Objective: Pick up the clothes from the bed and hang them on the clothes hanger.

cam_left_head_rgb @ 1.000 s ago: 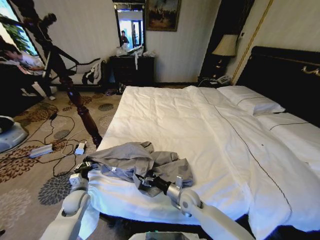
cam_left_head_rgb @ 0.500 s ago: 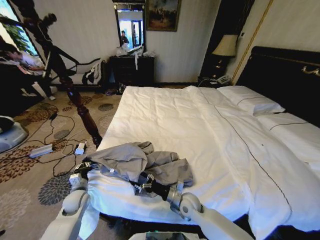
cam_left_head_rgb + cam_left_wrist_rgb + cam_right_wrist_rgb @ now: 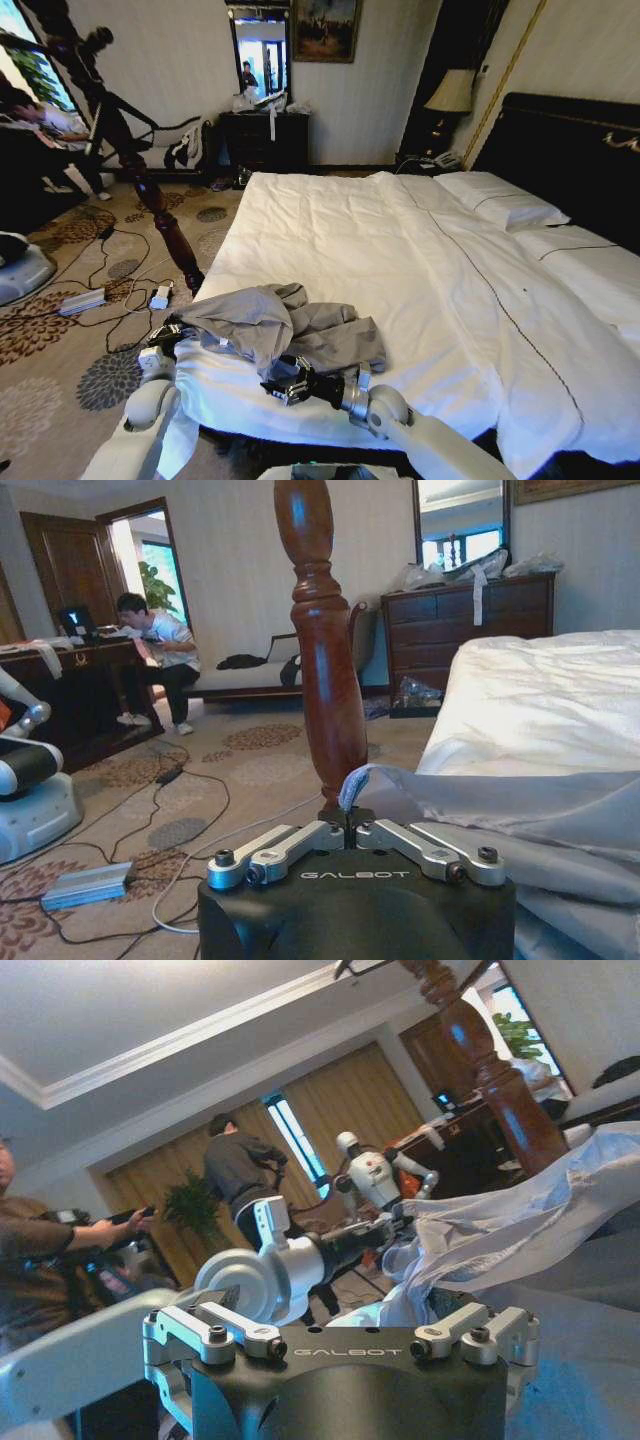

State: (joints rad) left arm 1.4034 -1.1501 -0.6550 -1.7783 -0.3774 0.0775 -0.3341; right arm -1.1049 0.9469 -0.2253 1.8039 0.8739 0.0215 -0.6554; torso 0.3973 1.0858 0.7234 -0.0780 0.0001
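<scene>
The grey clothes [image 3: 270, 322] lie bunched on the near left corner of the white bed [image 3: 400, 260]. At the garment's left edge, over the bed's corner, my left gripper [image 3: 172, 338] is shut on a fold; in the left wrist view the fabric [image 3: 470, 800] rises from between its closed fingers [image 3: 347, 815]. My right gripper [image 3: 280, 383] is at the garment's near edge, close to the foot of the bed. It is open and holds nothing. The clothes hanger is out of view.
A carved wooden bed post [image 3: 160, 215] stands just left of the bed's corner. Cables and a power brick [image 3: 85, 300] lie on the patterned carpet. A dark dresser [image 3: 265, 140] stands at the far wall, and pillows [image 3: 500, 205] lie by the black headboard.
My right gripper has drawn back toward the foot of the bed and slightly left. The left gripper has stayed put.
</scene>
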